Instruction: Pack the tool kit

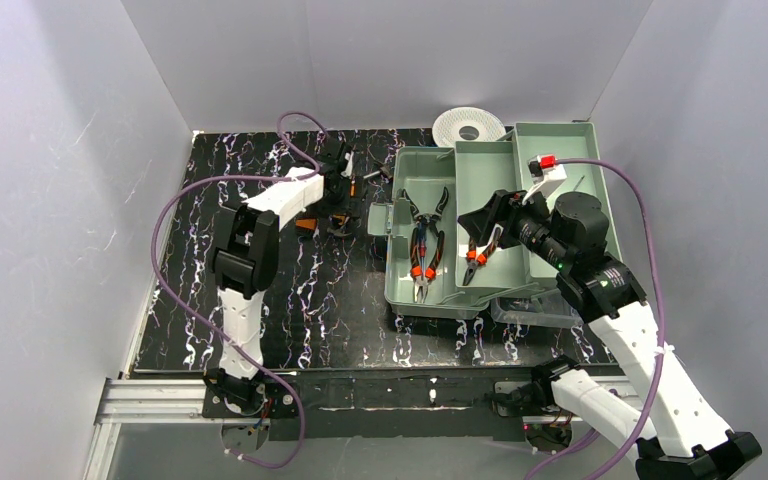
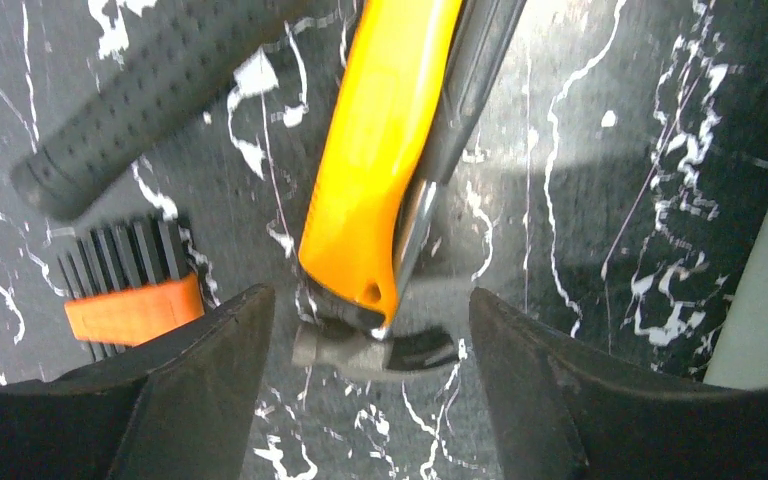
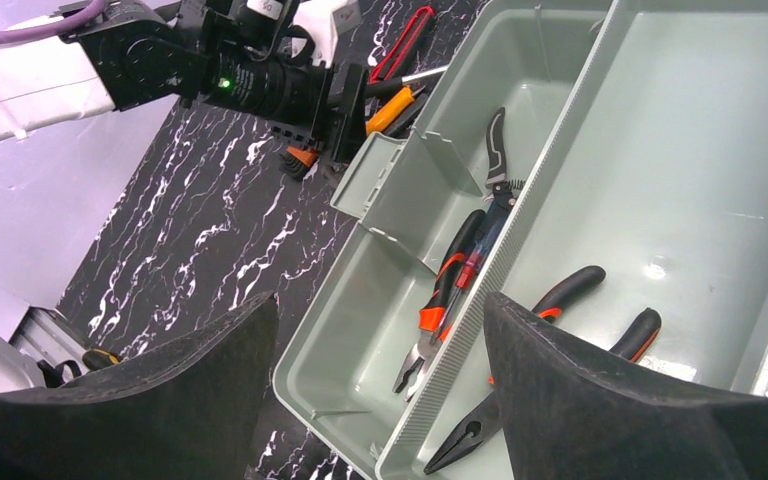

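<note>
The pale-green tool kit box (image 1: 407, 290) stands open on the right of the table, with a lift-out tray (image 1: 570, 150) across it. One pair of orange-and-black pliers (image 1: 422, 245) lies in the box (image 3: 360, 330), and long-nose pliers (image 3: 560, 330) lie in the tray (image 3: 680, 180). My right gripper (image 3: 380, 400) hangs open above them, holding nothing. My left gripper (image 2: 370, 400) is low over the table and open. Between its fingers (image 2: 190, 380) lies the grey metal head (image 2: 370, 350) of a hammer beside an orange-handled tool (image 2: 370, 160), with a gap on each side.
A black dotted handle (image 2: 150, 90) and an orange holder of black hex keys (image 2: 130, 290) lie left of the orange tool. More loose tools (image 1: 345, 175) lie behind the left gripper (image 1: 338, 200). A white spool (image 1: 468, 125) stands behind the box. A clear lid (image 1: 540, 312) shows at its front right.
</note>
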